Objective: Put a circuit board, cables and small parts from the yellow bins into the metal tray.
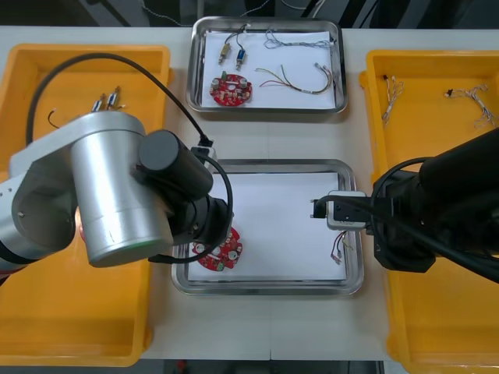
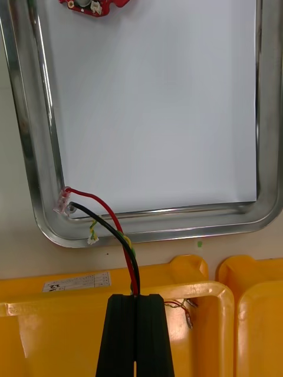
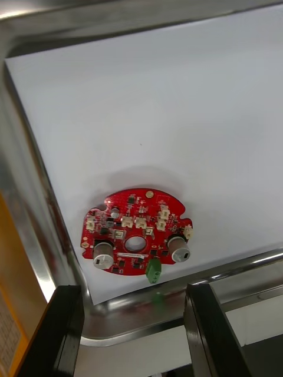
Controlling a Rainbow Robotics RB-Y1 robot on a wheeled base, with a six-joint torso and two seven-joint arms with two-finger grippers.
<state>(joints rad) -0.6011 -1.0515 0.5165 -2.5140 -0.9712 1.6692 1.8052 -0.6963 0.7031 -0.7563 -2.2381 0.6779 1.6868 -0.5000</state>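
Trays two (one board each), right hand pinching one cable

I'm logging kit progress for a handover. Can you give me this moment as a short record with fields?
left gripper: open, above the red circuit board
red circuit board: lying flat in the near metal tray, by a corner
right gripper: shut on the red, black and yellow cable, over the right edge of the near metal tray
cable end: hanging over another corner of the near metal tray
far metal tray: holds a board, cables and small metal parts
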